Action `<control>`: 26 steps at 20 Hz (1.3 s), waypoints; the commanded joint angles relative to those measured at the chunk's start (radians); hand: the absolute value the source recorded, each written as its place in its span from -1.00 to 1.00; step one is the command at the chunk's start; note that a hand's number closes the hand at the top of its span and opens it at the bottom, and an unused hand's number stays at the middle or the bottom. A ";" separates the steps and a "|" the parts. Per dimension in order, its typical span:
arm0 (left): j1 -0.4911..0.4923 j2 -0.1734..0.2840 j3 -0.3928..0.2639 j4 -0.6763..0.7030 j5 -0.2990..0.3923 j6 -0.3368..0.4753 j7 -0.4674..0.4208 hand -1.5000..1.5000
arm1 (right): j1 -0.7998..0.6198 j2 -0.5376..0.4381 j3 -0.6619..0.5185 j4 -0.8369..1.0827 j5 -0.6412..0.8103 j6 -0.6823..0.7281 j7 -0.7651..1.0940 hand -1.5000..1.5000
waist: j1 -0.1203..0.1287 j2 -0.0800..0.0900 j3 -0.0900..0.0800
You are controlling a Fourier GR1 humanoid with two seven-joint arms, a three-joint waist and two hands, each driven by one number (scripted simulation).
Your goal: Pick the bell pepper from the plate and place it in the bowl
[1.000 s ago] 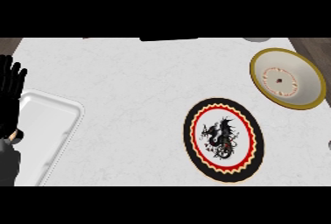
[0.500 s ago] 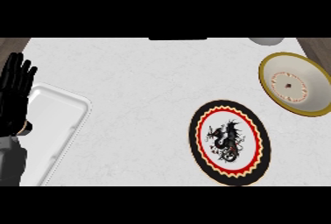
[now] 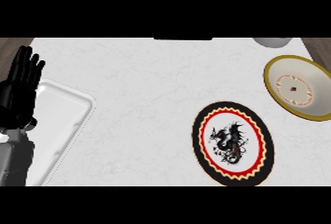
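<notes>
1. Left hand (image 3: 19, 87) sits at the left edge of the counter (image 3: 149, 87), fingers straight and pointing up, holding nothing. It's just resting there.
2. Right hand doesn't show up anywhere.
3. A white tray (image 3: 61, 127) lies right beside that hand, partly under it.
4. The plate (image 3: 233, 143), black rim with a dragon on it, is lower right. Can't see any bell pepper on it.
5. The bowl (image 3: 298, 86) with the gold rim is upper right, near the plate but not touching.

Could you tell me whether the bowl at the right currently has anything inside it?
Empty. The bowl shows only its own pale inside with a red ring pattern and a small dark centre mark; no bell pepper lies in it, nor anywhere else in view.
</notes>
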 commanded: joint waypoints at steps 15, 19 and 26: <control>0.012 0.022 0.022 -0.005 0.026 -0.038 0.013 0.00 | -0.463 0.192 0.345 -0.137 0.042 0.180 0.348 1.00 | 0.008 -0.003 -0.004; 0.004 -0.032 -0.007 0.040 -0.020 0.009 -0.041 0.00 | -0.465 0.315 0.381 -0.123 0.055 0.130 0.359 1.00 | -0.009 -0.003 -0.004; -0.005 0.010 0.023 0.064 0.007 -0.039 -0.053 0.00 | -0.548 0.426 0.462 -0.019 0.165 -0.027 0.415 1.00 | 0.003 0.002 -0.003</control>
